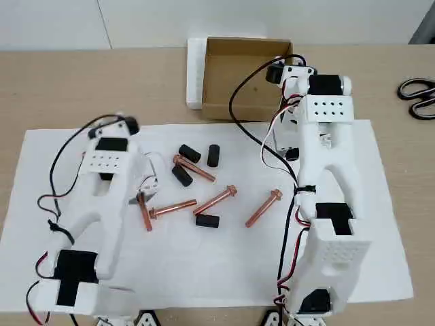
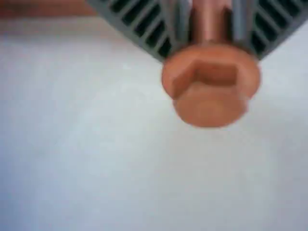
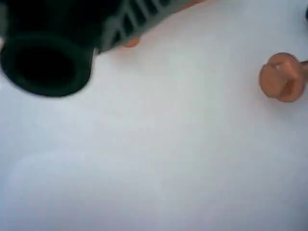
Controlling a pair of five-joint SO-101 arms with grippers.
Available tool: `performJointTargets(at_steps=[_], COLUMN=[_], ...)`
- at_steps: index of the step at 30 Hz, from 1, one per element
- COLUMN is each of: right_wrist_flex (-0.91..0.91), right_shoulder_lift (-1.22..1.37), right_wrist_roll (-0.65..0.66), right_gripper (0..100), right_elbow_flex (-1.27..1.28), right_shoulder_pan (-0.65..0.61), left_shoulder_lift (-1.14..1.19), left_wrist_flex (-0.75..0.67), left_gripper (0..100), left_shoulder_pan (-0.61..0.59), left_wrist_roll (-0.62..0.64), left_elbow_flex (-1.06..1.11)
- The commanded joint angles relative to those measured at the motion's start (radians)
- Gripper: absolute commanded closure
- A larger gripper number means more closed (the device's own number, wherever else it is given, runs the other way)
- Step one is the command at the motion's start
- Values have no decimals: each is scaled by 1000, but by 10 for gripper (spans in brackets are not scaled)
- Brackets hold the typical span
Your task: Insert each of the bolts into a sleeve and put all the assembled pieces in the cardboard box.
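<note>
We saw the left pincer (image 1: 142,195) clamped on a bolt (image 2: 210,89), its arm bent low over the white sheet (image 1: 224,265). The right arm stood extended beside the cardboard box (image 1: 238,78), right pincer (image 1: 293,151) gripping a sleeve (image 3: 45,62)

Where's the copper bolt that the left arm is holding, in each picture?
High view: the held bolt sits lower left, in the left gripper.
Left wrist view: its head close up, between the fingers.
Right wrist view: another bolt, loose on the white paper.
Shared landmark: the white paper.
</note>
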Motion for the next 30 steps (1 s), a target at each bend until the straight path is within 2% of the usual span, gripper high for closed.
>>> performJointTargets(at_steps=[1,6,16,23,30], right_wrist_flex=[16,21,21,19,12], right_shoulder_lift=[-81,-179,-624,-854,-1122], right_wrist_roll=[5,5,5,0,3], right_gripper=[995,995,995,995,995], right_elbow_flex=[-49,-49,-17,199,384], right_shoulder_pan=[2,7,5,5,2], left_shoulder_lift=[-15,-15,-15,-15,-17], left_wrist_flex=[137,212,285,358,358], left_gripper=[995,995,995,995,995], left_shoulder_pan=[15,-38,-58,-57,-57], left_wrist_roll=[-28,-28,-28,-28,-21], left_elbow_flex=[-213,-383,-575,-779,-883])
